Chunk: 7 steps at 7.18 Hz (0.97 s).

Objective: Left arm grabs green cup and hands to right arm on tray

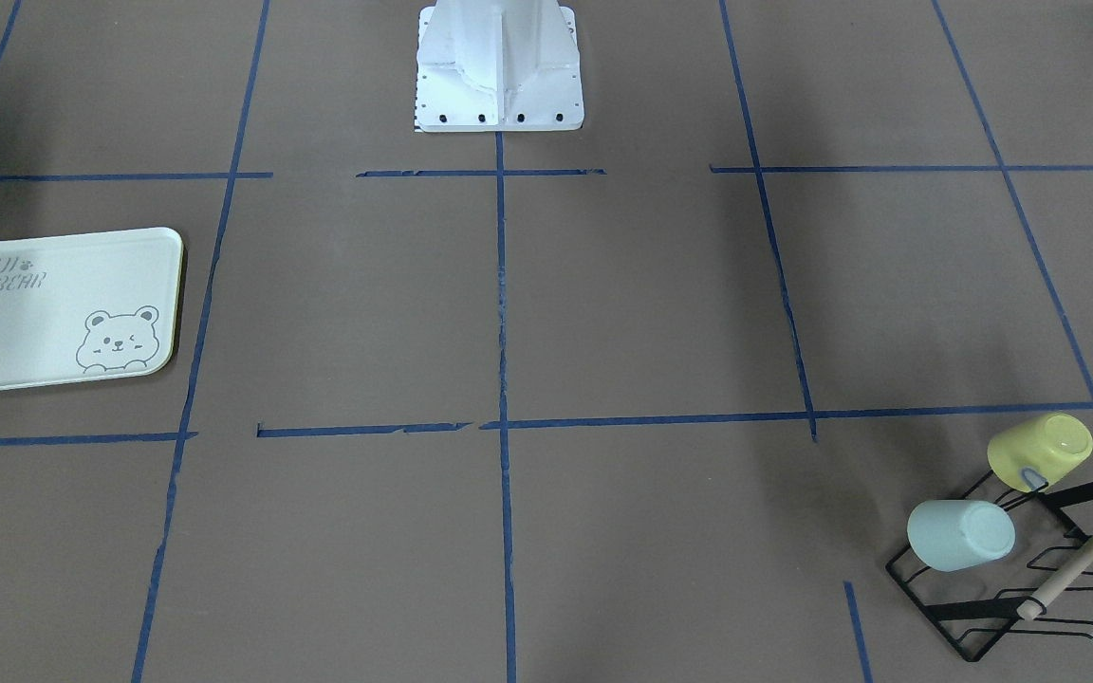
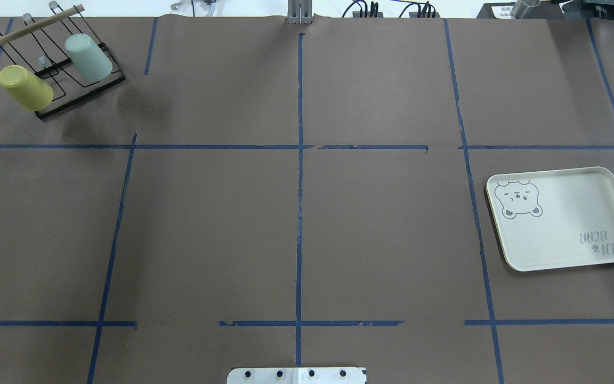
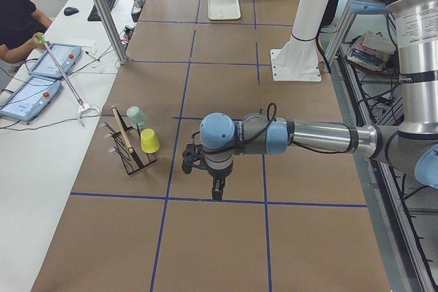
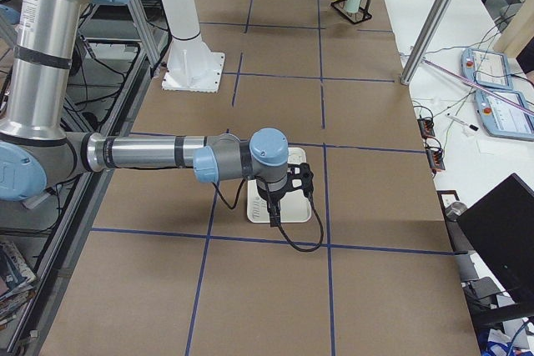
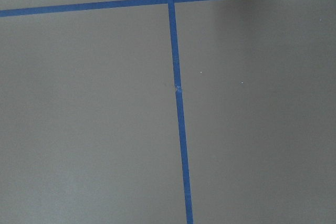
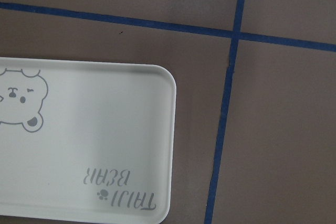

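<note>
- That pale mint-green plastic cup (image 1: pixel 959 536) hangs tilted on a black wire rack (image 1: pixel 978 608), well away from the left gripper (image 3: pixel 217 188).
- The right gripper (image 4: pixel 274 210) hovers above the cream bear-print tray (image 6: pixel 105 129), probably for the handover.
- Open or closed? Can't tell for either.

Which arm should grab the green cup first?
The left arm. It hangs close to the rack holding the green cup, while the right arm is at the table's other end, above the tray.
</note>
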{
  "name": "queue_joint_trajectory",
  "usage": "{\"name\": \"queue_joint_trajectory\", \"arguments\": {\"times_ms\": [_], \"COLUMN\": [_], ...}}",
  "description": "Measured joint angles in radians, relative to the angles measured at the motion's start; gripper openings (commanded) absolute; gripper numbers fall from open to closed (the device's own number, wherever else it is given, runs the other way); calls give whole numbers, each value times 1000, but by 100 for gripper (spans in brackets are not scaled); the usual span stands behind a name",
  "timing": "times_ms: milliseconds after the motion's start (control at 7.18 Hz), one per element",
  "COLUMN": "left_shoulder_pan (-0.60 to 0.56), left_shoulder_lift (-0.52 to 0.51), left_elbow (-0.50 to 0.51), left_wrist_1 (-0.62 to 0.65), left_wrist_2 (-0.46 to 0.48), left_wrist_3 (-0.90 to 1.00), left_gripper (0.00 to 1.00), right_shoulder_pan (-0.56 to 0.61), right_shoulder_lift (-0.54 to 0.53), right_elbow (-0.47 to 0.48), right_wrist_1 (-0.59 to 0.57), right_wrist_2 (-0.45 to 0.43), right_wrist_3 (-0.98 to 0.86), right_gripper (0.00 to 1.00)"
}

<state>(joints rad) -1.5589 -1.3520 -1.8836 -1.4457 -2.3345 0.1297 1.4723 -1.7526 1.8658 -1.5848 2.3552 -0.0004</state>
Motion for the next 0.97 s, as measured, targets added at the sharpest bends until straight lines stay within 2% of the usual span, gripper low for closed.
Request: {"name": "queue_joint_trajectory", "arguments": {"times_ms": [278,418,557,696,835,975], "left_shoulder_pan": [7,8,11,23,55,103], "left_shoulder_lift": [-17,-20,-26,-65,-139,-224], "left_elbow": [18,25,29,33,40,49], "left_wrist_1": [-6,-20,-47,-73,-91,-93], "left_wrist_2": [0,-32,-110,-173,-185,-158], "left_wrist_3": [5,4,-26,-110,-211,-291], "left_gripper": [100,100,100,100,100,100], "right_shoulder_pan": [19,28,31,32,33,33], "right_shoulder_lift": [54,59,53,51,46,39], "right_elbow": [4,8,8,8,12,17], "right_wrist_1": [-138,-159,-156,-150,-147,-146], "right_wrist_2": [-4,-12,-22,-32,-35,-34], "right_wrist_3": [-105,-123,-128,-127,-123,-121], "right_gripper": [100,100,100,100,100,100]}}
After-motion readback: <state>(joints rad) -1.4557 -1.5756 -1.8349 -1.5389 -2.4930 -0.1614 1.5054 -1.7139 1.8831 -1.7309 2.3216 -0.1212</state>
